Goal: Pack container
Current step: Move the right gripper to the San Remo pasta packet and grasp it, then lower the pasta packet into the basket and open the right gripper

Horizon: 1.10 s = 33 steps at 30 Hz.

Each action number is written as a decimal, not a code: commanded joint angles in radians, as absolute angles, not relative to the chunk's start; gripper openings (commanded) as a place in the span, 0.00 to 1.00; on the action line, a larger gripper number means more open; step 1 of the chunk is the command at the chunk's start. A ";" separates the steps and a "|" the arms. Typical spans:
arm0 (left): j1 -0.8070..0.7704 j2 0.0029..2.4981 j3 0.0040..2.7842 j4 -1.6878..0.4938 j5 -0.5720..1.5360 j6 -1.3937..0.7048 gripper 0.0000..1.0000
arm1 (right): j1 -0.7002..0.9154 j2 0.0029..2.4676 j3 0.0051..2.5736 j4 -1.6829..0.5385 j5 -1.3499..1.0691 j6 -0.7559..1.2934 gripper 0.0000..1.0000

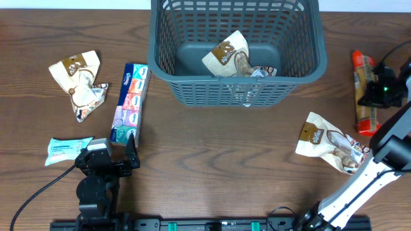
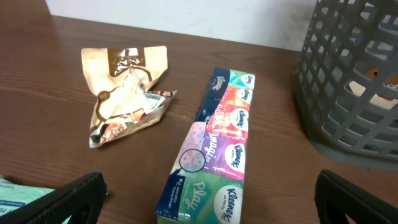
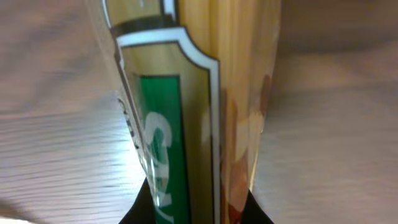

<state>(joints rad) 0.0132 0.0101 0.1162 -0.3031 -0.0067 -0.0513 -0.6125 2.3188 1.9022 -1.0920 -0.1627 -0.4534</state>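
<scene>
The container (image 1: 192, 78), a dark grey-blue lattice basket, stands at the back centre with a beige snack packet (image 1: 231, 54) lying inside; its wall shows at the right of the left wrist view (image 2: 354, 81). At the far right, my right gripper (image 1: 369, 96) is shut on a long orange-and-yellow packet (image 1: 363, 70). In the right wrist view that packet (image 3: 193, 93), with a green label, runs up from between the dark jaws (image 3: 196, 211). My left gripper (image 1: 119, 146) stands wide open at the near end of a colourful tissue pack (image 2: 214, 155), holding nothing (image 2: 208, 205).
The tissue pack (image 1: 130, 102) lies lengthwise left of the basket. A crumpled beige snack packet (image 1: 80, 80) (image 2: 124, 87) is further left. A pale blue packet (image 1: 67, 149) lies by the left gripper. Another beige packet (image 1: 327, 142) lies at the front right.
</scene>
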 commanded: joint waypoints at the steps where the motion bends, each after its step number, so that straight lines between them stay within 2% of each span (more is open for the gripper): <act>1: 0.019 0.004 0.096 -0.316 -0.007 -0.046 0.99 | -0.556 2.334 2.028 -1.143 -0.357 -0.433 0.02; 9: 0.019 0.004 0.096 -0.316 -0.007 -0.046 0.99 | -0.480 2.156 2.345 -1.229 -0.374 -0.392 0.01; 15: 0.019 0.004 0.096 -0.316 -0.007 -0.046 0.99 | -0.416 1.983 2.469 -1.223 -0.375 -0.378 0.01; 24: 0.019 0.004 0.096 -0.316 -0.007 -0.046 0.99 | -0.223 1.759 2.490 -1.145 -0.432 -0.374 0.01; 33: 0.019 0.004 0.096 -0.316 -0.007 -0.046 0.99 | 0.024 1.790 2.486 -1.063 -0.487 -0.371 0.01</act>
<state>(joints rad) 0.0132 0.0101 0.1162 -0.3031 -0.0067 -0.0513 -0.0380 1.7660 2.4748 -1.0996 -0.4480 -0.3931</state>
